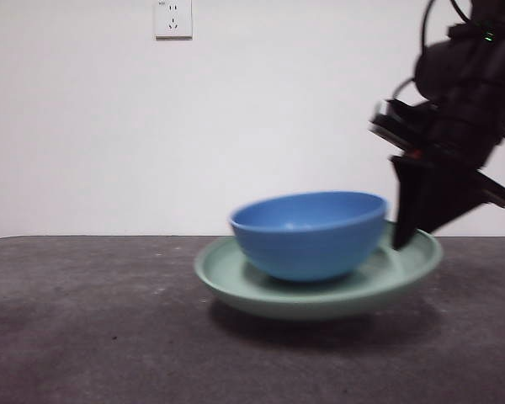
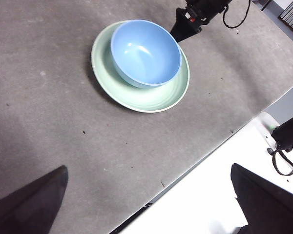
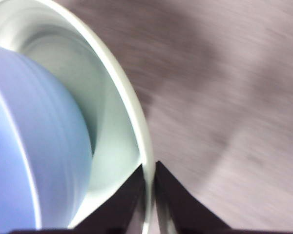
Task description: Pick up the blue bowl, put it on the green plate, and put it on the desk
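The blue bowl sits inside the green plate. My right gripper is shut on the plate's rim, one jaw inside the rim and one outside. In the front view the plate hangs slightly tilted just above the desk, with a shadow under it. Away from the dishes, near the desk's edge, my left gripper stays open and holds nothing.
A white wall with a socket stands behind the desk. Past the desk's edge lies a white surface with a black looped object on it.
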Action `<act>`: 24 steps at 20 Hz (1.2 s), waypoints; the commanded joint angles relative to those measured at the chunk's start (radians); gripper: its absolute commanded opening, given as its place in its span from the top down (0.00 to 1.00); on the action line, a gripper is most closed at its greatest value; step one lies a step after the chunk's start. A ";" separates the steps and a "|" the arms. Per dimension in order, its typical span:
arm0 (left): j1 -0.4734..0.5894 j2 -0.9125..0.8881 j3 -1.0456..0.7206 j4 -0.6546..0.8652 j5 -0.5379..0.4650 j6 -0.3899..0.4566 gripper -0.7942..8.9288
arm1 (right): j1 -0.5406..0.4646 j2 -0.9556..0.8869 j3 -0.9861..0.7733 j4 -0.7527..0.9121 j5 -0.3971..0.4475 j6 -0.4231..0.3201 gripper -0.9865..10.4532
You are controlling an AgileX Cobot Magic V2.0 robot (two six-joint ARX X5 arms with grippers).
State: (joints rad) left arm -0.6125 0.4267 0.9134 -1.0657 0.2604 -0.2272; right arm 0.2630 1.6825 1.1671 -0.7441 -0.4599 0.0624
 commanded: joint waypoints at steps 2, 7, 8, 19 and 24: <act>-0.004 0.001 0.023 0.013 0.003 -0.002 0.37 | 0.075 0.040 0.024 0.063 -0.015 0.090 0.90; -0.004 0.001 0.023 0.012 0.003 -0.002 0.37 | 0.138 0.125 0.024 0.151 -0.060 0.151 0.90; -0.004 0.001 0.023 0.011 0.003 -0.002 0.37 | 0.142 0.143 0.024 0.166 -0.058 0.160 0.90; -0.004 0.001 0.023 0.018 0.003 0.005 0.37 | 0.137 0.148 0.026 0.172 0.007 0.166 0.67; -0.004 0.001 0.023 0.019 0.003 0.005 0.37 | 0.092 -0.016 0.026 0.119 0.046 0.157 0.65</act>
State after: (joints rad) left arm -0.6125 0.4259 0.9134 -1.0580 0.2604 -0.2268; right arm 0.3519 1.6604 1.1698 -0.6273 -0.4160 0.2176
